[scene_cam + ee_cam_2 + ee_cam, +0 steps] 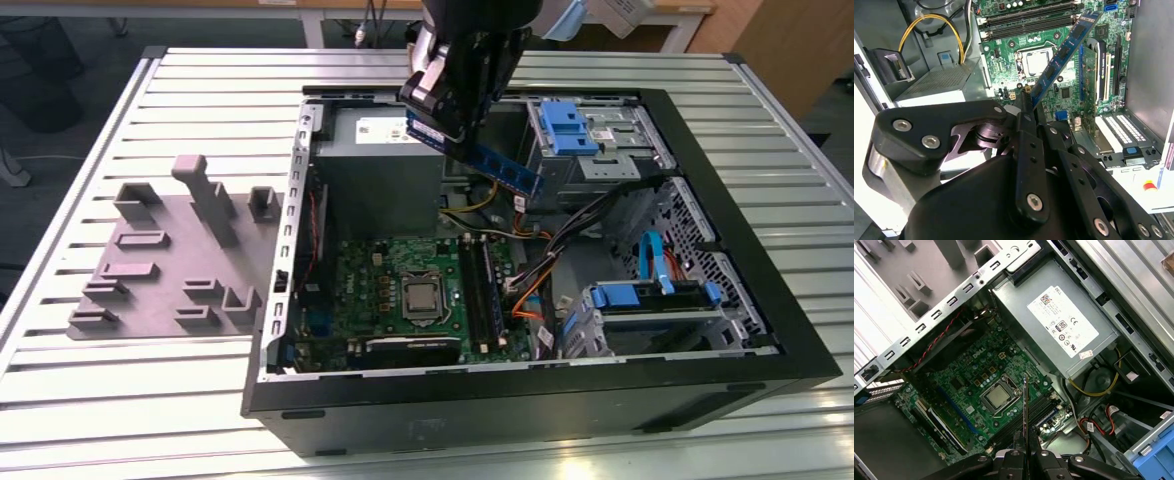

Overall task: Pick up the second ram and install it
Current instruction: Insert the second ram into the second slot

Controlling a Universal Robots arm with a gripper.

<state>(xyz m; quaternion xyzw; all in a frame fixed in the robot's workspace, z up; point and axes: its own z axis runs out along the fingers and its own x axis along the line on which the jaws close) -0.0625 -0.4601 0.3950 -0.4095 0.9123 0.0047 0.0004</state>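
My gripper [447,128] hangs over the open computer case [747,250], shut near the middle of the second ram [501,165]. The dark-blue stick slants down out of the fingers toward the exterior view's right, well above the green motherboard [394,290]. In the second wrist view the second ram [1066,50] juts out from the gripper [1026,107] over the board, with black chips along it. In the first wrist view the second ram [1025,410] shows edge-on, rising from the gripper [1026,456] above the memory slots [1026,415] beside the processor socket [999,396].
A grey power supply [1064,325] fills the case's rear corner. Blue drive caddies [567,125] [647,295] and loose cables [534,270] sit at the exterior view's right. A grey fixture plate [174,250] with upright blocks lies on the slatted table [80,400] at the left.
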